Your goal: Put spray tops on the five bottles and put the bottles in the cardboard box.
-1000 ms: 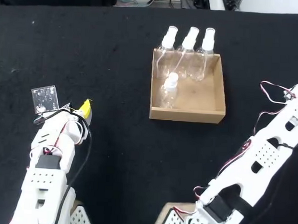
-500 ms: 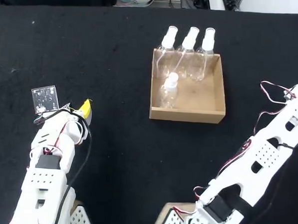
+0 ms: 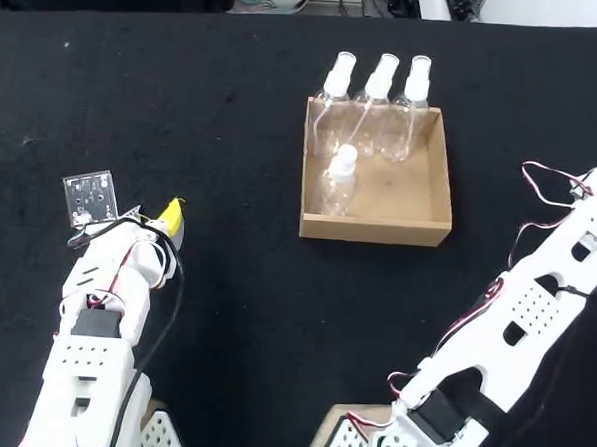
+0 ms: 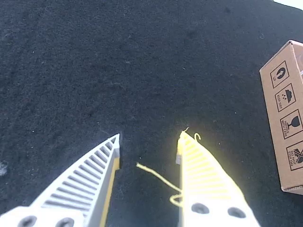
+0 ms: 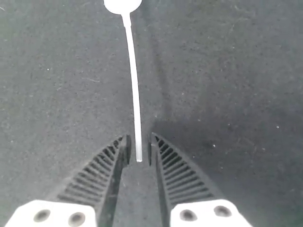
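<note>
Black tabletop (image 3: 185, 97): right gripper (image 5: 138, 137), barely apart astride thin tube (image 5: 133, 71) of white plastic spray top (image 5: 122, 4), may pinch off-centre, flicking it; left gripper (image 4: 149, 135) agape.

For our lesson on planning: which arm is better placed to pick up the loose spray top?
Right: the right tool straddles the tube of the spray top; the left tool is open over the table.

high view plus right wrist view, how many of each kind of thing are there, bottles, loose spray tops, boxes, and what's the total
clear plastic bottles with white spray tops, standing in the box: 4
loose white spray top with a long thin tube: 1
brown cardboard box: 1
total: 6
</note>
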Available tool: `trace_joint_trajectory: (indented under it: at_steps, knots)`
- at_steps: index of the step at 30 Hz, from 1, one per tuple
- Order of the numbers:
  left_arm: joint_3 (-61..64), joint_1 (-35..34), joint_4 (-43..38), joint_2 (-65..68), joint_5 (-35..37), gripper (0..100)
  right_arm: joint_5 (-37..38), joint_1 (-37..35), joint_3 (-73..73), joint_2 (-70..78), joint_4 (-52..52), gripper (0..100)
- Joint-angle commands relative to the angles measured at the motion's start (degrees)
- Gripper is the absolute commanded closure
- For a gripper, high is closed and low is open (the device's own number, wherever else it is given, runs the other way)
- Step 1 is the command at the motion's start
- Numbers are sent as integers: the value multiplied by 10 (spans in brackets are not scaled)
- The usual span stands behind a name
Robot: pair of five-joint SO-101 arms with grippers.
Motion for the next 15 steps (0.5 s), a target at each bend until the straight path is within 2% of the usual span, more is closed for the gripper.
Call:
trace_joint_trajectory:
  at_steps: [1,15]
  knots:
    - [-11,-3,-13,-9,-2,809,6,12,-29,-39,-14,973]
    - [-11,-1,-13,-9,-2,809,7,35,-29,-39,-17,988]
